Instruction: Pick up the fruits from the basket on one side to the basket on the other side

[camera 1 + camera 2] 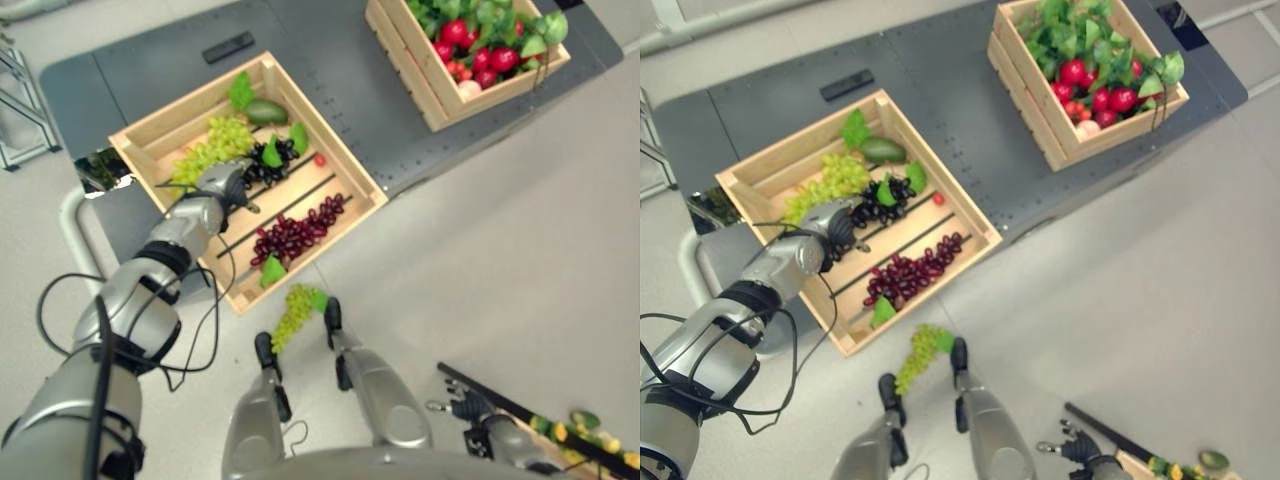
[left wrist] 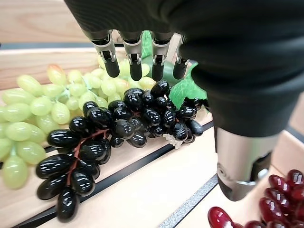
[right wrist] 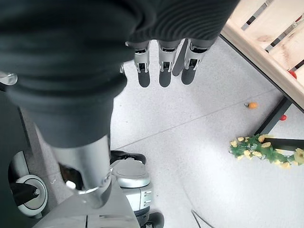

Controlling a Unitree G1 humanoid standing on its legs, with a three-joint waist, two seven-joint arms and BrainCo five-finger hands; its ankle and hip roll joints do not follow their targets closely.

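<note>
Nearest, on the floor: a loose green grape bunch (image 1: 292, 312). Low by the floor, right robot hand (image 3: 164, 59), fingers straight, empty. In the near wooden crate (image 1: 352, 213) on the counter (image 1: 330, 75): red grapes (image 1: 298, 230); left robot hand (image 2: 142, 52) open just above black grapes (image 2: 118, 133), green grapes (image 2: 38, 114) beside. Farther: second crate (image 1: 415, 85) of red fruit.

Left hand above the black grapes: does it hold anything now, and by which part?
Nothing is held. The left hand hovers open above the bunch of black grapes in the wooden slatted crate, fingers straight.
</note>
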